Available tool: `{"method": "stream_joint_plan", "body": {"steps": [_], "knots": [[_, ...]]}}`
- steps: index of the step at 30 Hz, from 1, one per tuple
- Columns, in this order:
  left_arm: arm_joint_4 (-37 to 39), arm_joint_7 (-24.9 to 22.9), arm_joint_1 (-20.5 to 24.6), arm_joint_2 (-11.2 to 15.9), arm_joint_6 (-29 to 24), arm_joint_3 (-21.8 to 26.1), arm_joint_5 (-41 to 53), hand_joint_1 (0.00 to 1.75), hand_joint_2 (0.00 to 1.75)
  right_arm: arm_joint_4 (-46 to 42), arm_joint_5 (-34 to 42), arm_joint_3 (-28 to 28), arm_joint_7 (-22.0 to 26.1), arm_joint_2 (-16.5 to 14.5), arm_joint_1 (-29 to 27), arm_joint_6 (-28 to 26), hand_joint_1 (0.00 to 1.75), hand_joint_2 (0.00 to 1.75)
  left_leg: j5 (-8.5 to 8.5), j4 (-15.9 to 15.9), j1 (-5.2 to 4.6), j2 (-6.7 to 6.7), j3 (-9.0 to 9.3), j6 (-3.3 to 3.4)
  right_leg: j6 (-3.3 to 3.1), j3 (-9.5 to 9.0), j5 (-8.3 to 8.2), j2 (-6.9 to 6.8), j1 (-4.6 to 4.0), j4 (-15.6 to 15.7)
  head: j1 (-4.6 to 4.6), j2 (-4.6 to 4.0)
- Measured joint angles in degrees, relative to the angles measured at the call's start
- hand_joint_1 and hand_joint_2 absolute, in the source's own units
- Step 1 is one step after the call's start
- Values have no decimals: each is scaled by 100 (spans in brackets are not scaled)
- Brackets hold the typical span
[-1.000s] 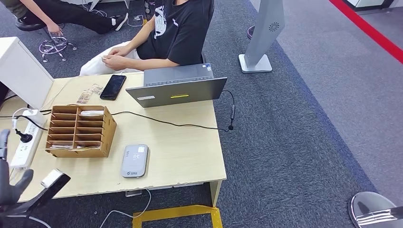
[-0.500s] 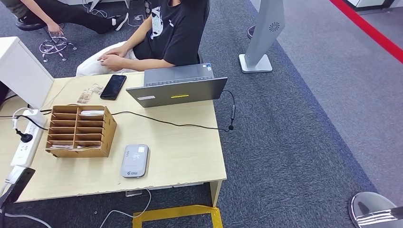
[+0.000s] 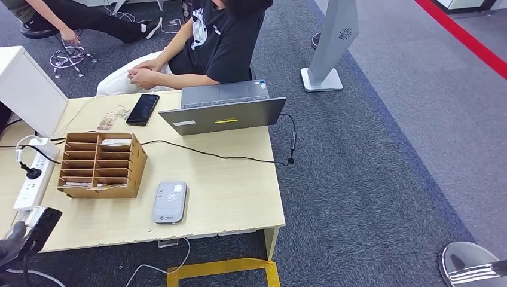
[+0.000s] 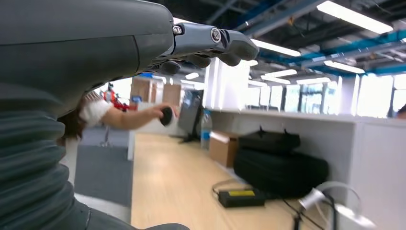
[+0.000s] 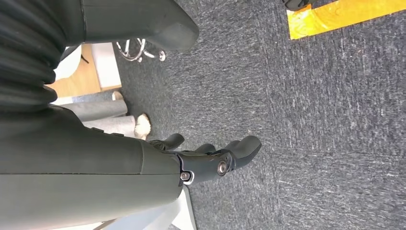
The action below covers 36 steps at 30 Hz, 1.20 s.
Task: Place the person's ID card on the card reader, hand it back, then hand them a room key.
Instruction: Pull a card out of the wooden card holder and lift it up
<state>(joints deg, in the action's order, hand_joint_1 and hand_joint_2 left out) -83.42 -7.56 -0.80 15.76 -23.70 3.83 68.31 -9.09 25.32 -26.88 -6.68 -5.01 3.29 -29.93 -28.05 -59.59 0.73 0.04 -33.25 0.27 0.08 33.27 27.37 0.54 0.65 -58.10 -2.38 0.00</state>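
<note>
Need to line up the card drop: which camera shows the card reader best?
The head view: the grey card reader lies in full on the table's near edge. The left wrist view looks along another desk, the right wrist view at carpet.

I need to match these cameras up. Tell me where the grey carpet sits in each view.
Head view: the carpet covers the right side, past the table.
Left wrist view: a grey strip along the table's edge.
Right wrist view: it takes up most of the picture.
Shared landmark: the yellow tape on the carpet, in the head and right wrist views.
</note>
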Motion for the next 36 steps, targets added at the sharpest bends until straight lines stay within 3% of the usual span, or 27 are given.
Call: {"method": "stream_joint_plan", "body": {"steps": [9, 24, 36], "knots": [[-68, 153, 201, -184, 315, -769, -96, 0, 175, 0, 38, 0, 37, 0, 3, 7, 0, 175, 0, -1, 0, 1, 1, 0, -1, 0, -2, 1, 0, 0, 0, 0], [-43, 77, 374, -107, 785, -1201, -175, 0, 175, -2, -18, -2, 37, 0, 7, 18, 0, 175, 0, 0, 0, 1, -1, 0, -2, -1, -2, 1, 0, -1, -1, 0], [-385, 10, -515, 272, 508, -980, -346, 0, 175, -9, -352, -272, -208, -113, 128, -71, 0, 175, -1, 3, 3, 0, -4, -1, 1, 1, 4, -1, -2, -2, 1, 0]]}}
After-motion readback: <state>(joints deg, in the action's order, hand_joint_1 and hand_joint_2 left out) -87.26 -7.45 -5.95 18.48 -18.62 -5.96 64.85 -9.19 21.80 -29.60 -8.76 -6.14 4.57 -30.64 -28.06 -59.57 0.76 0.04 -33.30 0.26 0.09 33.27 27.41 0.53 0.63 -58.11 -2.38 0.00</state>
